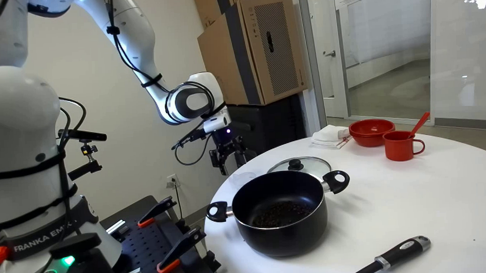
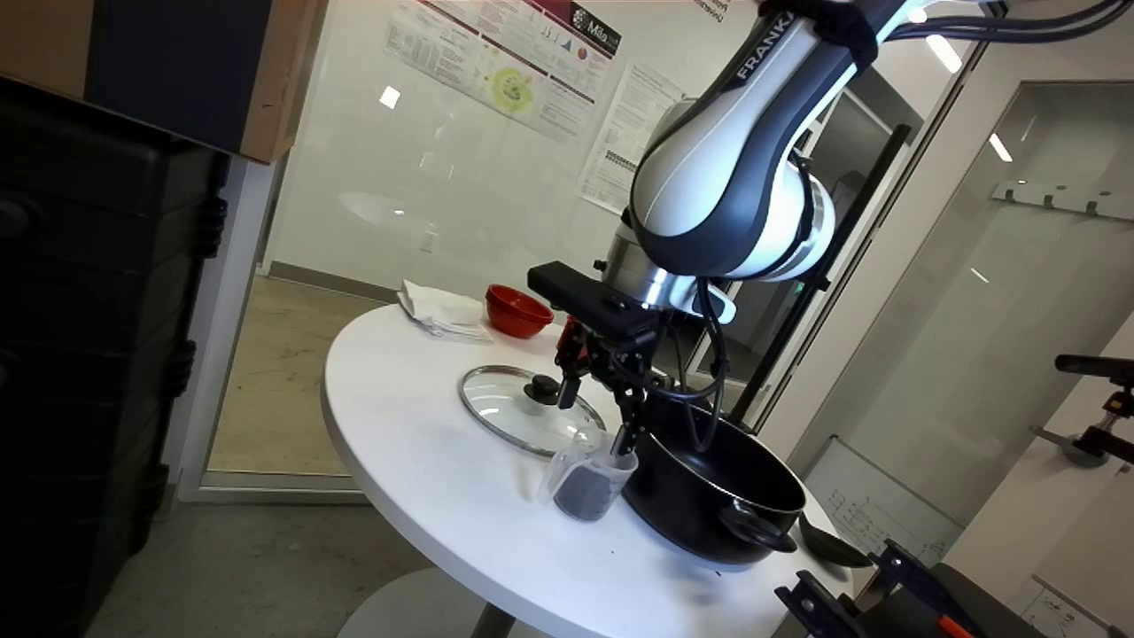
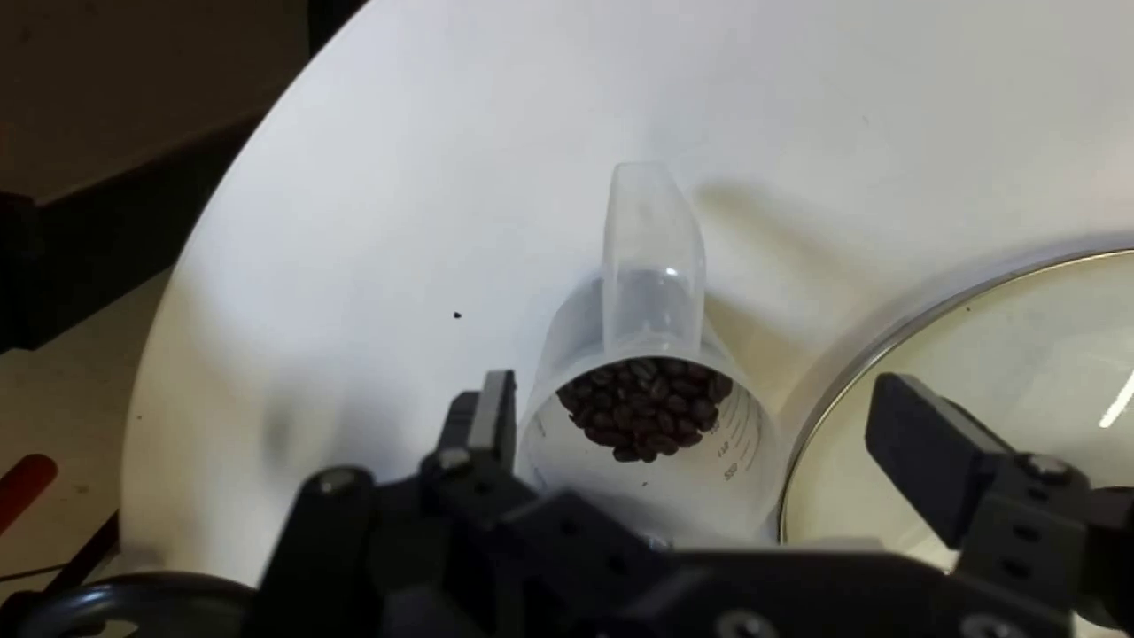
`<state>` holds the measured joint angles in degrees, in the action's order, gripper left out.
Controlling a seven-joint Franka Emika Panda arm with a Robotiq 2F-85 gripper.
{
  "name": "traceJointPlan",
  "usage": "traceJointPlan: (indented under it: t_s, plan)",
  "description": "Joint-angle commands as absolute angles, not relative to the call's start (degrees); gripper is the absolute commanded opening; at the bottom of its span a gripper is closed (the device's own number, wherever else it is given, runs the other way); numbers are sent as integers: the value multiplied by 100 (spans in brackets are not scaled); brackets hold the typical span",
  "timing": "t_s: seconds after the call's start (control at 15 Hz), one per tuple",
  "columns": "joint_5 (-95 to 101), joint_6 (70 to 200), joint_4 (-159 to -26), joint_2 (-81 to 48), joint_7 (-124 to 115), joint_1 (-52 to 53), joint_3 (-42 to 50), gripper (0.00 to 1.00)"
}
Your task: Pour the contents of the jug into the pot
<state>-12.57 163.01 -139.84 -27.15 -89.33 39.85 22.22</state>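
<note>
The clear jug [image 2: 589, 492] stands upright on the table beside the pot. In the wrist view the jug [image 3: 656, 257] has its handle pointing away and dark coffee beans [image 3: 647, 412] inside; only a faint bit of the jug [image 1: 243, 178] shows behind the pot in an exterior view. My gripper [image 3: 695, 403] is open above the jug, nothing gripped, its left finger close to the rim. The same gripper [image 2: 595, 424] points downward. The black pot [image 1: 285, 240] is uncovered, with dark beans [image 1: 284, 214] across its bottom.
The glass lid [image 2: 505, 412] lies flat near the jug, under the right finger in the wrist view. Red bowls [image 1: 371, 140], a red mug [image 1: 399, 147] and a white cloth [image 1: 328, 136] sit at the far side. A black-handled utensil [image 1: 404, 252] lies by the pot.
</note>
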Motion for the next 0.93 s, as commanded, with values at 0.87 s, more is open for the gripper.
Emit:
traceJointPlan:
  t_s: [0.87]
  plan:
    - [-263, 16316, -13540, -3354, -9396, 3188, 1504, 77]
